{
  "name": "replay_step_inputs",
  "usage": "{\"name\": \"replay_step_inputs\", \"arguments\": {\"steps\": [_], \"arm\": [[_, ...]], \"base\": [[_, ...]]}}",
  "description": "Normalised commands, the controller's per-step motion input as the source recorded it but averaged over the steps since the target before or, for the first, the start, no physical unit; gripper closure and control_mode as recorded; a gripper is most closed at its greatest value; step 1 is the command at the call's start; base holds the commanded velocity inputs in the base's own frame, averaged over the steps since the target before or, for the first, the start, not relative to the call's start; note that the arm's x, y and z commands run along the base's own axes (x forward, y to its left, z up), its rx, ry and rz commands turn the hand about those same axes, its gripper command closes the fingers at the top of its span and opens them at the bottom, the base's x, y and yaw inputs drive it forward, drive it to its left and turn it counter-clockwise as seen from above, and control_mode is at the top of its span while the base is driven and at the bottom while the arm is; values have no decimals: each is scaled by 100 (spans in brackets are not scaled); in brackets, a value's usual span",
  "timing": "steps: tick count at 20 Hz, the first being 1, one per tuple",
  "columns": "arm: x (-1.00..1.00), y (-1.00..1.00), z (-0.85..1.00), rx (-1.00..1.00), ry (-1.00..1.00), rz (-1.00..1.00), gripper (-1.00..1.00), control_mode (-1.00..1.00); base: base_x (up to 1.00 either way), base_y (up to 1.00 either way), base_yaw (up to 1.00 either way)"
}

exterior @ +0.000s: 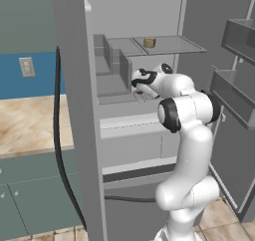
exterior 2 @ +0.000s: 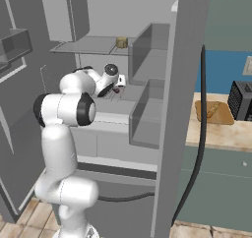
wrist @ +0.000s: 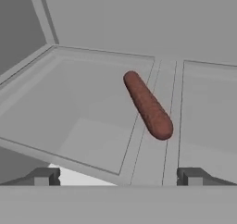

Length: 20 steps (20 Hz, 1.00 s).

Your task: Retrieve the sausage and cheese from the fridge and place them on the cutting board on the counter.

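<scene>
You are facing the tall grey steel fridge (exterior: 74,110), its doors swung open, with grey shelves stacked inside and door bins at the far right of the left base view. Beside it runs the light beige marbled tabletop (exterior: 25,123) over grey-green cabinet fronts. In the right base view you can see the flat orange-brown wooden cutting board (exterior 2: 214,112) lying on that tabletop, just beside a black-and-silver toaster (exterior 2: 242,100), with a paler stick-shaped item resting on the board.

Your white arm reaches into the fridge at a middle shelf. The end effector (wrist: 118,177) hangs over that shelf with its fingers spread wide and nothing between them. In the hand view, the slim dark red-brown sausage (wrist: 148,105) lies flat on the grey shelf floor ahead of the fingertips, angled across the view, apart from both fingers.

The small tan-yellow chunk of cheese (exterior: 149,42) sits on the upper shelf, above the level where the end effector is.
</scene>
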Motion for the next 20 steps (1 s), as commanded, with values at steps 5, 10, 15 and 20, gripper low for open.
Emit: {"name": "replay_step_inputs", "arguments": {"steps": [5, 10, 15, 20], "arm": [[13, 0, -19, 0, 9, 0, -100, -100], [19, 0, -12, 0, 4, 0, -100, -100], [19, 0, -6, 0, 0, 0, -100, -100], [25, 0, -14, 0, 8, 0, -100, -100]], "base": [[0, 0, 0], [0, 0, 0], [0, 0, 0], [0, 0, 0]]}}
